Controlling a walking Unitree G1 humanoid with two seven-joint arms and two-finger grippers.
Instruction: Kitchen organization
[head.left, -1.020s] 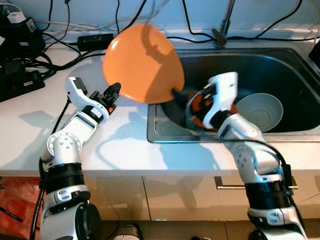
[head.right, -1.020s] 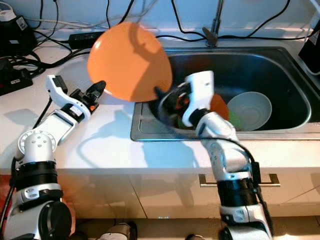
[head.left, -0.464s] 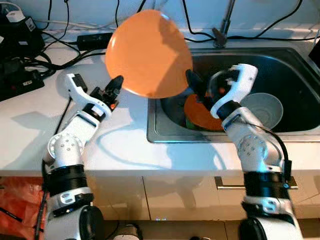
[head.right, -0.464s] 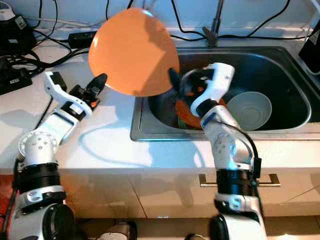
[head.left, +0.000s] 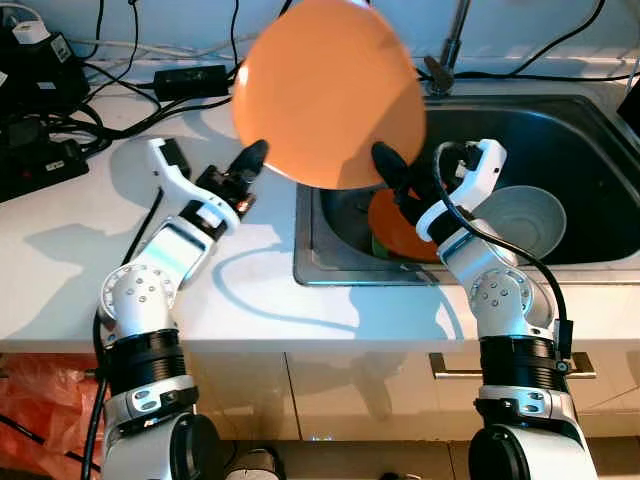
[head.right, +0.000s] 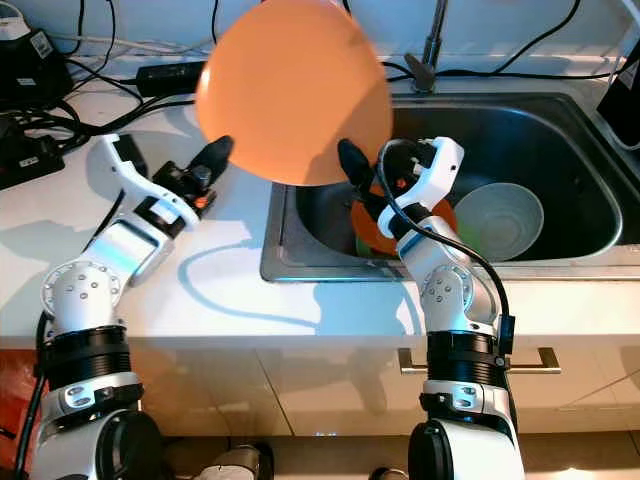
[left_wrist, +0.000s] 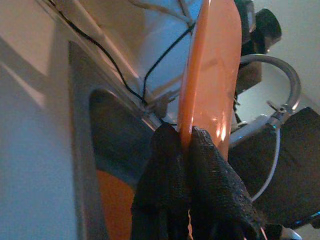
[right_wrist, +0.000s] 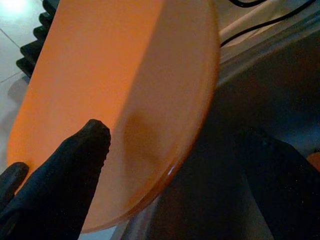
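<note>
white counter (head.left: 60, 270) | left end effector (left_wrist: 186, 146) pinches orange plate (head.left: 328, 90) rim

Bright overhead light; crisp arm shadows on white counter (head.left: 60, 280); sink (head.left: 600, 150) dark; wrist views dim, soft, close-up blur.

Large orange plate (head.left: 328, 92) raised above the white counter (head.left: 60, 270) at the left edge of the sink (head.left: 560, 140). Left gripper (head.left: 250, 160) meets the plate's lower left rim; right gripper (head.left: 388, 165) sits at its lower right rim, over the basin. In the sink lie a second orange dish (head.left: 395, 225) and a pale bowl (head.left: 520, 220). Black cables (head.left: 60, 110) cross the counter's back left.
</note>
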